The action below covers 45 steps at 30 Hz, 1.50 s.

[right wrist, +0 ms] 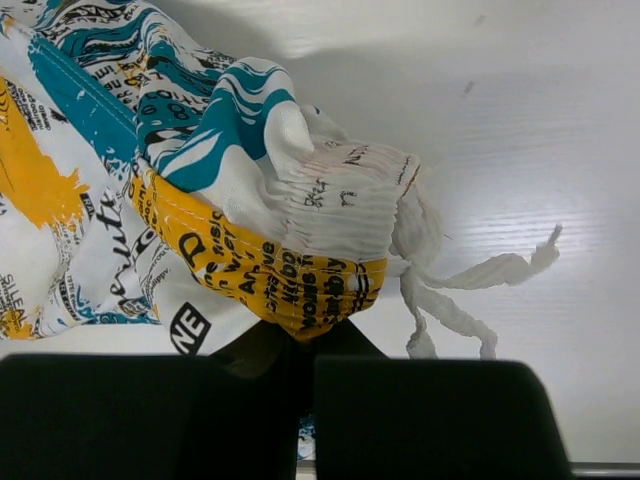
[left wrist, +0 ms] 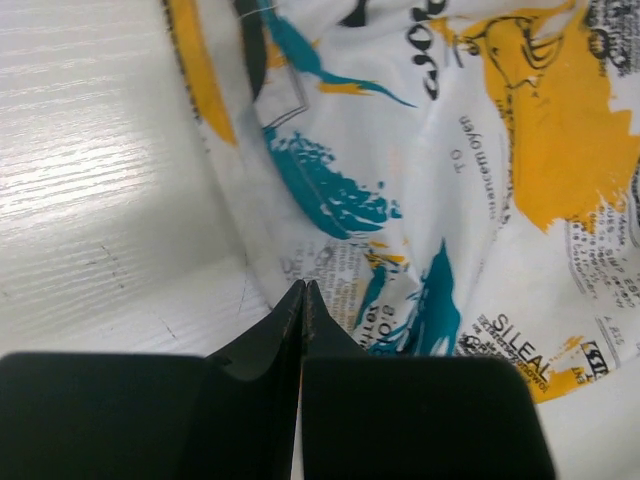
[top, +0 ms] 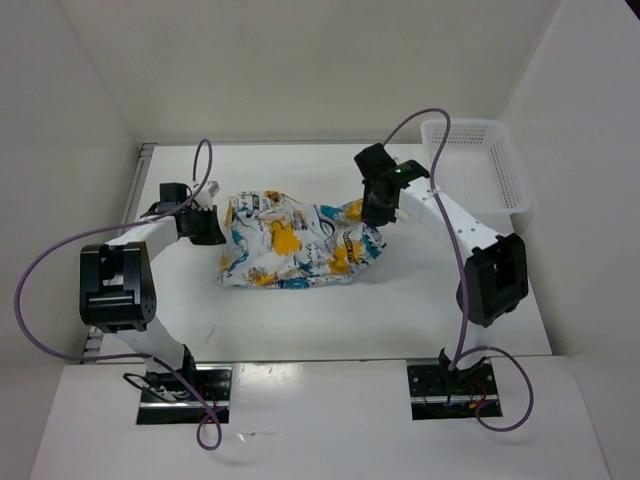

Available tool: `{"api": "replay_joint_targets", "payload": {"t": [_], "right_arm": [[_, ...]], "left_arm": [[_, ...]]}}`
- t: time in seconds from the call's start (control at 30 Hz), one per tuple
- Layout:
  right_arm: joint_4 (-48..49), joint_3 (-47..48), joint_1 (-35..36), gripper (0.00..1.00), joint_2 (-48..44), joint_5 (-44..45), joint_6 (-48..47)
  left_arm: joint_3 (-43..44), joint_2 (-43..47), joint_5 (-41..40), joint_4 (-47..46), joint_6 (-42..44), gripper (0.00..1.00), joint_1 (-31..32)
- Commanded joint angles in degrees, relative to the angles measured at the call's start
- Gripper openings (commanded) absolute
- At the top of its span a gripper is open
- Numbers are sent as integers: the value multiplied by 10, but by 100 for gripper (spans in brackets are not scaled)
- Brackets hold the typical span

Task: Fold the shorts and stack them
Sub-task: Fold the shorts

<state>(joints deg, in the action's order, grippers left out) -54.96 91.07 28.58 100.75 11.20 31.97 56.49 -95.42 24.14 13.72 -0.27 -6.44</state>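
Note:
The shorts [top: 295,245] lie crumpled in the middle of the table, white with yellow and teal splashes. My left gripper [top: 207,226] is at their left edge. In the left wrist view its fingers [left wrist: 303,288] are pressed together where a raised fold of the shorts [left wrist: 430,200] runs into the tips. My right gripper [top: 376,212] is at their right end. In the right wrist view it [right wrist: 318,335] is shut on the yellow lettered waistband of the shorts [right wrist: 270,270], with the white drawstring [right wrist: 470,290] trailing to the right on the table.
A white plastic mesh basket [top: 505,185] stands at the back right corner. White walls close in the table on the left, back and right. Purple cables loop off both arms.

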Motion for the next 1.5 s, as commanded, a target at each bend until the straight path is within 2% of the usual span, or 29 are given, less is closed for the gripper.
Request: {"api": "replay_joint_targets", "payload": {"t": [0.0, 0.2, 0.33, 0.5, 0.9, 1.03, 1.13, 1.23, 1.27, 1.3, 1.33, 1.37, 1.47], "right_arm": [[46, -37, -10, 0, -54, 28, -20], [46, -73, -74, 0, -99, 29, -49], [46, -79, -79, 0, -104, 37, -55], [40, -35, -64, 0, -90, 17, -55], [-6, 210, 84, 0, 90, -25, 26], [-16, 296, 111, 0, 166, -37, 48], [-37, 381, 117, 0, 232, -56, 54], [-82, 513, 137, 0, 313, -61, 54], [-104, 624, 142, 1, 377, -61, 54], [-169, 701, 147, 4, 419, -61, 54], [-199, 874, 148, 23, 471, -70, 54], [-199, 869, 148, 41, 506, -110, 41], [-199, 863, 154, 53, 506, -121, 51]], "left_arm": [[-2, -27, 17, -32, 3, 0, 2], [6, -52, 24, -54, 3, 0, 30], [19, -79, 43, -74, 3, 0, 68], [2, -99, 37, -102, 3, 0, 88], [-3, -109, 50, -121, 3, 0, 93], [-3, -109, 55, -121, 3, 0, 93], [-3, -109, 55, -121, 3, 0, 93], [-9, -115, 61, -121, 3, 0, 93], [-9, -115, 61, -121, 3, 0, 93], [-9, -115, 61, -121, 3, 0, 93], [-2, -115, 61, -121, 3, 0, 93], [-2, -115, 61, -115, 3, 0, 93], [3, -115, 66, -109, 3, 0, 93]]}}
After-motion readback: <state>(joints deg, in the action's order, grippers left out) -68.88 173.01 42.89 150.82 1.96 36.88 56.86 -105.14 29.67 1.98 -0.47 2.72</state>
